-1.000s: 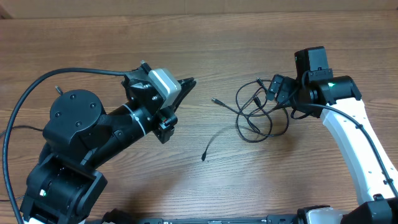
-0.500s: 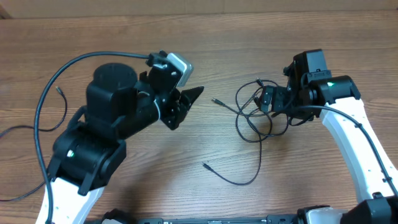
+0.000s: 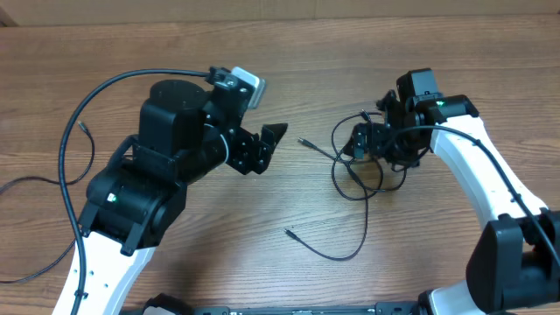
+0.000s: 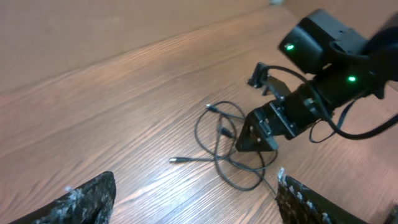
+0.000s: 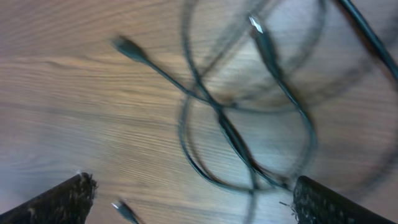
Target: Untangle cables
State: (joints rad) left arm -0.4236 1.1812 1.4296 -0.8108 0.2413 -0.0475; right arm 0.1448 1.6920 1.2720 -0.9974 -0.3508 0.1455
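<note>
The cables (image 3: 367,171) lie as a loose tangle of thin black loops on the wooden table, right of centre. One strand (image 3: 337,254) trails from the tangle toward the front and ends in a small plug (image 3: 288,232). My right gripper (image 3: 361,144) hangs open just over the tangle's upper left part, and the loops (image 5: 217,118) lie between and beyond its fingertips, untouched. A plug with a pale tip (image 5: 255,25) shows there. My left gripper (image 3: 269,147) is open and empty, well left of the tangle (image 4: 230,149) and facing it.
My left arm's thick black wire (image 3: 87,101) arcs over the table's left side, with a thin wire (image 3: 26,182) lying near the left edge. The right arm's white link (image 3: 490,184) runs down the right side. The table's back edge (image 3: 306,22) is close behind.
My left gripper went from shut to open as its arm swung round and down. The trailing strand settled into a curve at the front. My right gripper shifted left over the tangle.
</note>
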